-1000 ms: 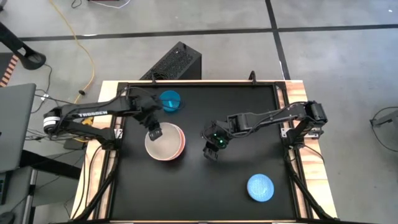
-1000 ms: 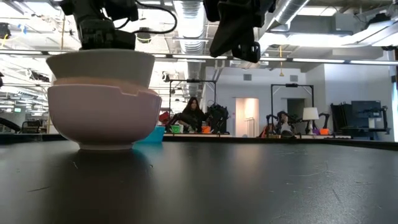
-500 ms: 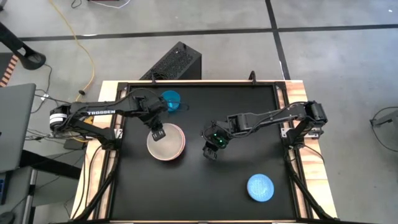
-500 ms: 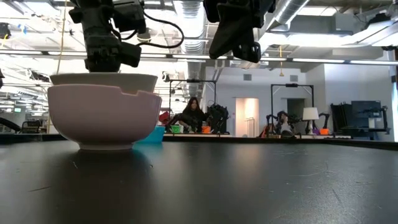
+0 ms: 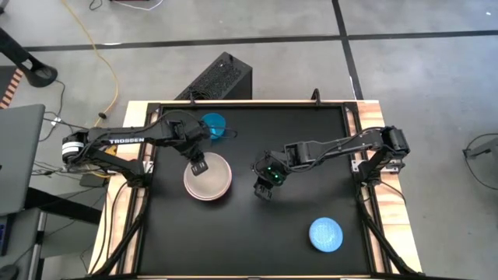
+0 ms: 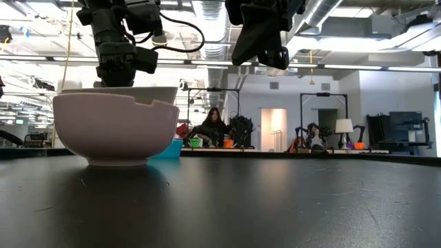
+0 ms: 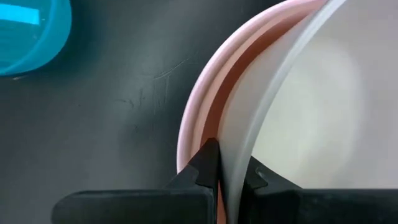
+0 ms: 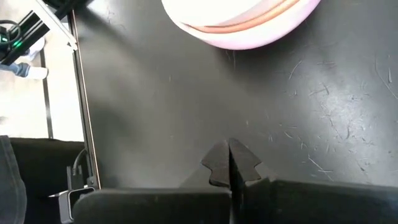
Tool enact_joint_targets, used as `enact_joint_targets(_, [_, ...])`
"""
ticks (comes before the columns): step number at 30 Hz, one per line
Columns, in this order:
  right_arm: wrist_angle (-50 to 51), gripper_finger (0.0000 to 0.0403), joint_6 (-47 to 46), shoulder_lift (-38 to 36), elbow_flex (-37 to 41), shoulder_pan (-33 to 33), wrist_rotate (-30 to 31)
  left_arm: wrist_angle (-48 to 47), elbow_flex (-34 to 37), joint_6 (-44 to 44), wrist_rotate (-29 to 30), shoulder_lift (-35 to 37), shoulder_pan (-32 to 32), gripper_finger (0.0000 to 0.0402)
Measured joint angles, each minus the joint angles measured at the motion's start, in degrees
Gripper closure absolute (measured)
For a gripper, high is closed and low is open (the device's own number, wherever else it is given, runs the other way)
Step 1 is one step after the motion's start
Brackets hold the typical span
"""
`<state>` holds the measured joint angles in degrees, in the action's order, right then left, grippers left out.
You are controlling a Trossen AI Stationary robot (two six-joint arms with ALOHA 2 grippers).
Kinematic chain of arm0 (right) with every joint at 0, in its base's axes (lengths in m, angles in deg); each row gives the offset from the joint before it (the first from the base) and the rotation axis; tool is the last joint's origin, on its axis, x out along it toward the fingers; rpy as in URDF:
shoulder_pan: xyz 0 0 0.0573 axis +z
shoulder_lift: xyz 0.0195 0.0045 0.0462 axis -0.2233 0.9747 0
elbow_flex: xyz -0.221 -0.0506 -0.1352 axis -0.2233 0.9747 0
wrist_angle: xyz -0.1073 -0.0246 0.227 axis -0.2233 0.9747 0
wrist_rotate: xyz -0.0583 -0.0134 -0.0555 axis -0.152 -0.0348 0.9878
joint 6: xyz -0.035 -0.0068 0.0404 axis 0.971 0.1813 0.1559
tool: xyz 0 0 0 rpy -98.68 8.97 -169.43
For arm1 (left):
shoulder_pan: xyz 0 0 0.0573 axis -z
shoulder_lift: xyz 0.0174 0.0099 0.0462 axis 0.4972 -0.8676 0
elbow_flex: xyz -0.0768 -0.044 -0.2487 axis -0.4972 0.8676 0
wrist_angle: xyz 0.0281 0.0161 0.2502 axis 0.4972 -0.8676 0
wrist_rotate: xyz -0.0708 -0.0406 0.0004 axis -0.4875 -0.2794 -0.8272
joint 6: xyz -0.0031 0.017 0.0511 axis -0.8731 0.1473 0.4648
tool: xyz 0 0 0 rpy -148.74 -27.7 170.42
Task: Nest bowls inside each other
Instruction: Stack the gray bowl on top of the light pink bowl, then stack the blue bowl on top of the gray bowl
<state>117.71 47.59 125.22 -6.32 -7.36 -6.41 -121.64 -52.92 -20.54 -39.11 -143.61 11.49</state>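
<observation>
A white bowl sits nested in a pale pink bowl at the table's centre left, and only the white rim shows above the pink one. My left gripper is shut on the white bowl at its far-left rim. Right of the stack, my right gripper hangs shut above the bare table, holding nothing. A teal bowl stands near the far edge. A light blue bowl lies upside down at the near right. My left gripper pinches the white bowl's rim between its two fingers. One finger is inside the bowl, and the other is outside it, in the gap to the pink bowl. The fingers come steeply from above. The white bowl sits level inside the pink bowl.
Raised black rails frame the black table. A black box lies on the floor beyond the far edge. People and equipment show far behind the table in the low view.
My left gripper has gone down with the white bowl. A second ago the bowl stood high above the pink bowl's rim. It has sunk into the pink bowl, and only its rim shows above. My right gripper has kept still.
</observation>
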Motion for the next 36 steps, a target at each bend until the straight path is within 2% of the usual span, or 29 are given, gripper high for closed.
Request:
enact_joint_targets(7, [0.0, 0.0403, 0.0, 0.0, 0.0, 0.0, 0.0, 0.0, 0.0, 0.5, -1.4, 0.0, 0.0, 0.0385])
enact_joint_targets(16, [0.0, 0.0403, 0.0, 0.0, 0.0, 0.0, -0.1, -2.2, -0.3, 0.4, -3.0, 0.0, 0.1, 0.0306])
enact_joint_targets(22, [0.0, 0.0403, 0.0, 0.0, 0.0, 0.0, -0.2, -9.5, -6.8, 2.4, -1.2, 0.1, 0.1, 0.0268])
enact_joint_targets(27, [0.0, 0.0403, 0.0, 0.0, 0.0, 0.0, -0.2, -16.9, -13.5, 5.9, 3.7, 0.2, 0.0, 0.026])
enact_joint_targets(31, [0.0, 0.0403, 0.0, 0.0, 0.0, 0.0, -0.2, -18.3, -16.0, 7.6, 7.3, 0.2, 0.1, 0.026])
enact_joint_targets(33, [0.0, 0.0403, 0.0, 0.0, 0.0, 0.0, -0.2, -18.3, -16.4, 8.4, 6.7, 0.2, 0.0, 0.026])
enact_joint_targets(36, [0.0, 0.0403, -0.3, 0.0, 0.0, 0.1, -0.2, -17.3, -15.9, 10.6, 2.5, 0.2, 0.1, 0.026])
